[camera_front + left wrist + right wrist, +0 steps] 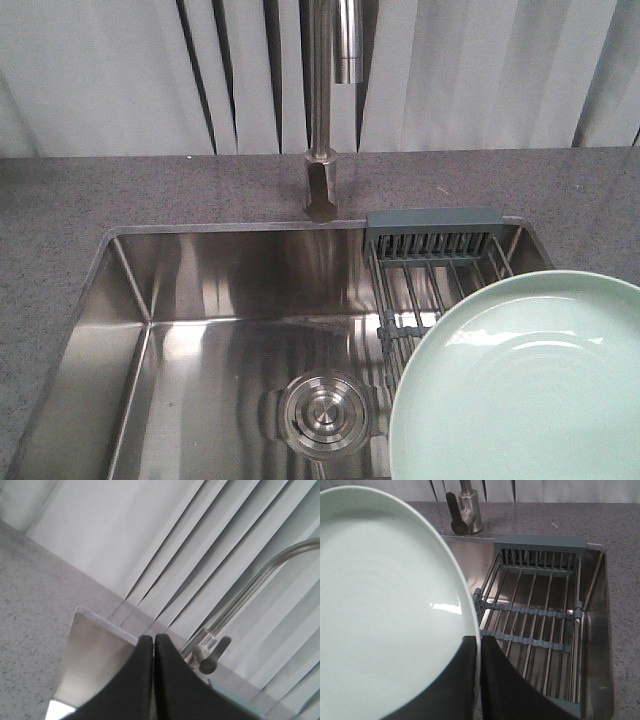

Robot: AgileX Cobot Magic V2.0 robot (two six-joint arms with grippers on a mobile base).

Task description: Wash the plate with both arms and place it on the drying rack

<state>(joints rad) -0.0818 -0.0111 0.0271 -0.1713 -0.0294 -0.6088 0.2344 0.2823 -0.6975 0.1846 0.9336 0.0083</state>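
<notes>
Two sets of fingers, one plate pinched.
My right fingers point(510, 695) clamped the plate point(385, 605) by its rim and held it tilted above the sink point(200, 290), partly over the drying rack point(535, 625). My left fingers point(130, 690) were pressed together on nothing, near the faucet point(260, 575) and the grey worktop point(30, 605).

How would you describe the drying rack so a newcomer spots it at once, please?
Find the rectangular stainless steel sink. Over its right side sits the drying rack of steel rods with grey-blue plastic ends. Unlike the round steel drain, it is barred.
</notes>
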